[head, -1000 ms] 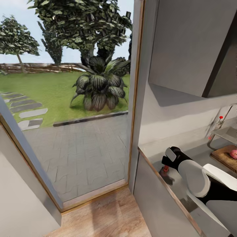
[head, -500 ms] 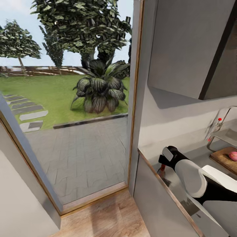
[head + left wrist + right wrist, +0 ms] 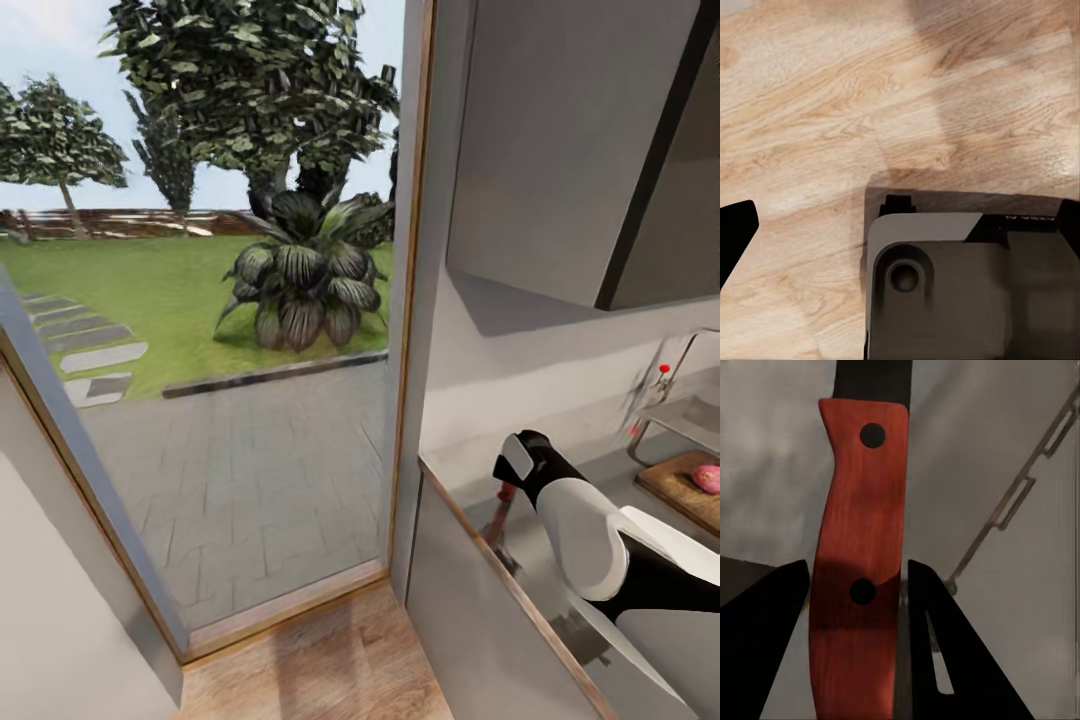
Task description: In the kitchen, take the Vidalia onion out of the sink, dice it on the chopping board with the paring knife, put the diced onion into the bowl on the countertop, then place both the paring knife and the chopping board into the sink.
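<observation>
Lifted slightly since a second ago, the right gripper (image 3: 855, 585) is seen clamped on the paring knife (image 3: 859, 555) near the countertop's (image 3: 600, 480) left end. By the sink (image 3: 690, 415), the Vidalia onion (image 3: 707, 478) is already set on the chopping board (image 3: 680, 485), uncut; dicing remains.

The head camera looks down from high up at a glass door (image 3: 230, 400) on the left and the countertop (image 3: 600, 480) on the right. The right wrist camera sits very close over that countertop (image 3: 780, 457). The left wrist camera faces down at the wooden floor (image 3: 832, 112).
</observation>
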Controlling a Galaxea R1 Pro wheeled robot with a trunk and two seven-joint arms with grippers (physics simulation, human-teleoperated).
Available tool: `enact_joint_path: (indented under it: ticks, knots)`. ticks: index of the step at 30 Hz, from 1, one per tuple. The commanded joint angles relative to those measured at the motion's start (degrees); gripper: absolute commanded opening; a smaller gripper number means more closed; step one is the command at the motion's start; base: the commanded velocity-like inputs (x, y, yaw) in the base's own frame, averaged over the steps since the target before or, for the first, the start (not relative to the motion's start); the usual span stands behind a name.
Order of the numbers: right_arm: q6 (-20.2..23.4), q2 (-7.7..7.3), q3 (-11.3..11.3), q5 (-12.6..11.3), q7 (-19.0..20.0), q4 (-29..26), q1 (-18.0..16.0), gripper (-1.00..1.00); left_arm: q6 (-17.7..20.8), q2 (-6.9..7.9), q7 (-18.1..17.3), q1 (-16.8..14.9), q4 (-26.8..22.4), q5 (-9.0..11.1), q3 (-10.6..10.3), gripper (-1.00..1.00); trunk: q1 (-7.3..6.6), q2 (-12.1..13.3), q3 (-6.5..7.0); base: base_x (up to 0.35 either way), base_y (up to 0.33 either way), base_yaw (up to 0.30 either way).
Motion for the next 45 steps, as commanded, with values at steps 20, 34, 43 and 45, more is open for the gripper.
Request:
enact_joint_path:
  ticks: [20, 34, 43, 45]
  knots:
    - [16.2, -0.33, 9.1, 3.2, -5.2, -17.1, -0.1, -1.00, -2.3, -0.19, 0.0, -0.1, 0.3, 0.4, -0.2, 1.00, 0.04, -0.1, -0.03, 0.000, 0.000, 0.000]
    - [21.8, 0.02, 11.2, 2.9, -5.0, -22.3, -0.1, -1.00, -2.3, -0.19, -0.1, -0.1, 0.3, 0.4, -0.2, 1.00, 0.04, -0.1, -0.03, -0.033, 0.000, 0.000]
    - [21.9, -0.10, 16.9, 3.0, -3.5, -23.3, -0.1, -1.00, -2.3, -0.25, -0.1, -0.1, 0.3, 0.4, -0.2, 1.00, 0.04, -0.1, -0.03, -0.292, 0.000, 0.000]
    - [21.9, -0.13, 19.5, 3.0, -1.5, -25.9, -0.1, -1.00, -2.3, -0.27, -0.1, -0.1, 0.3, 0.4, -0.2, 1.00, 0.04, -0.1, -0.03, -0.336, 0.000, 0.000]
